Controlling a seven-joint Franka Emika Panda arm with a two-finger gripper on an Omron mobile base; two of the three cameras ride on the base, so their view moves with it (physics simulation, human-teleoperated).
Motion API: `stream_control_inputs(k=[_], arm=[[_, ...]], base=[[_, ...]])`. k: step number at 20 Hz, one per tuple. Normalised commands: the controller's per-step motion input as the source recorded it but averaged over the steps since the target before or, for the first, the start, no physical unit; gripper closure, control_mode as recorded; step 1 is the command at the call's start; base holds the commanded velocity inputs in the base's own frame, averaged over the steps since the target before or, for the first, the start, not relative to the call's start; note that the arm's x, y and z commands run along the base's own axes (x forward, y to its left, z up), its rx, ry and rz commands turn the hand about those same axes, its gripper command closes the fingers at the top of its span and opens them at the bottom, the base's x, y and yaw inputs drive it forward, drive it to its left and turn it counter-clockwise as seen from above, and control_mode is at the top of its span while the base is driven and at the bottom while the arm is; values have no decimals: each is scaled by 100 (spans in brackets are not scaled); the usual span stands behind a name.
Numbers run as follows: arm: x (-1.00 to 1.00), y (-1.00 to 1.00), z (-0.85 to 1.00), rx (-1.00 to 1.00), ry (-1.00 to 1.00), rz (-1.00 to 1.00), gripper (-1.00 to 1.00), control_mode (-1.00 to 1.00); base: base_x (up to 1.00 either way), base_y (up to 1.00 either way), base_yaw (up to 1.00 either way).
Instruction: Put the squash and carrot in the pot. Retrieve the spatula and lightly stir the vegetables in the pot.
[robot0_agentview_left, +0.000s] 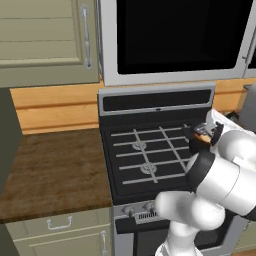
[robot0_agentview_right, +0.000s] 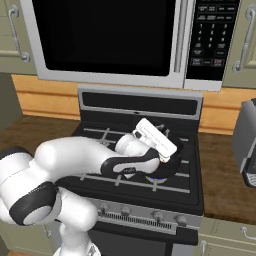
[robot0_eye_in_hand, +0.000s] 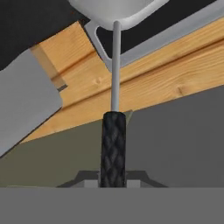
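Note:
My gripper (robot0_eye_in_hand: 113, 183) is shut on the spatula (robot0_eye_in_hand: 113, 144). The hand view looks along its black textured handle and thin silver shaft to the pale head (robot0_eye_in_hand: 114, 11) at the top. My hand (robot0_agentview_right: 155, 137) hovers over the right side of the stove, just above the black pot (robot0_agentview_right: 172, 162), which the arm mostly covers. The squash and the carrot are hidden. In the left base view the forearm blocks most of the pot area, and the hand (robot0_agentview_left: 217, 127) shows at the stove's right rear.
The stove (robot0_agentview_left: 145, 155) has grey grates and a raised back panel. A microwave (robot0_agentview_right: 115, 40) hangs above it. A grey toaster (robot0_agentview_right: 247, 142) stands on the counter to the right. A wooden counter (robot0_agentview_left: 55, 165) lies to the left.

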Motion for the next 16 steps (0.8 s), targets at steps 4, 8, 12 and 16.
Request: stream_control_inputs(k=[4,8,12,16], arm=[[-3,4,-8,17,5,0,100,-100],[-35,0,1,23,19,0,100,-100],[-34,0,2,19,30,0,100,-100],[-19,0,8,15,32,0,100,-100]], base=[[0,0,0],[0,0,0],[0,0,0],[0,0,0]])
